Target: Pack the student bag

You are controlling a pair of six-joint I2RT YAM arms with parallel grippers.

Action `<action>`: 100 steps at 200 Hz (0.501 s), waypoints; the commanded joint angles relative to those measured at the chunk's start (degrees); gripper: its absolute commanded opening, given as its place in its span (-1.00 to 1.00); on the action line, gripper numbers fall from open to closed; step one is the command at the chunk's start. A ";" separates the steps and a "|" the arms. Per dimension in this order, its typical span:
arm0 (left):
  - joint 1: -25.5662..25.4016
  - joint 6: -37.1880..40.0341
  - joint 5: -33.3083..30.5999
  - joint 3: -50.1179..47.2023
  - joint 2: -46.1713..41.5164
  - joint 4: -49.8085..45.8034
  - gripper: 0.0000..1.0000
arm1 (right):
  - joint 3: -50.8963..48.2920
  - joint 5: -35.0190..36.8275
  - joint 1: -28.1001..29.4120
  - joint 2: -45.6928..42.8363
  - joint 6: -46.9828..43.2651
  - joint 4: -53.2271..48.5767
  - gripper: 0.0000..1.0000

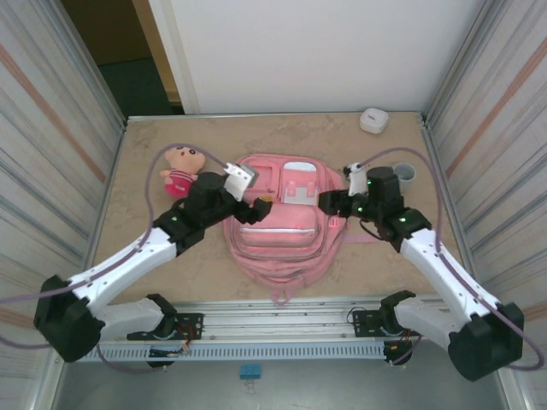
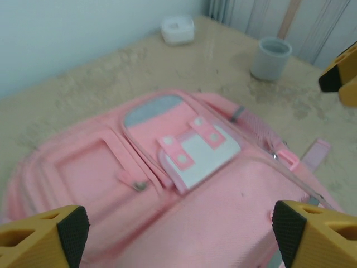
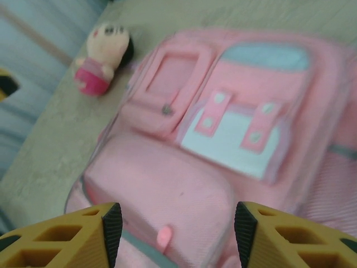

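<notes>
Here, one student bag (image 1: pixel 278 248) lies flat at the centre of the desk (image 1: pixel 282 132), front pockets up. Two pincers flank it: the left pincer (image 2: pixel 181 226) and the right pincer (image 3: pixel 177 223) are both released, jaws spread above the pink fabric and grasping nothing. One plush doll (image 1: pixel 178 169) sits near the bag's far-left corner. One grey cup (image 1: pixel 404 174) and one white box (image 1: pixel 373 120) stand to the far right. The arms cover the bag's side edges, and the right wrist view is blurred.

Pink student bag (image 1: pixel 278 235) with white patch (image 2: pixel 201 155), pink-dressed doll (image 1: pixel 179 168), mottled beige counter (image 1: pixel 141 224), grey cup (image 1: pixel 405 173)
</notes>
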 commanded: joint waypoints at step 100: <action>-7.22 -7.67 -18.41 -5.21 4.47 0.62 0.96 | -5.78 14.02 4.81 0.00 5.31 0.23 0.18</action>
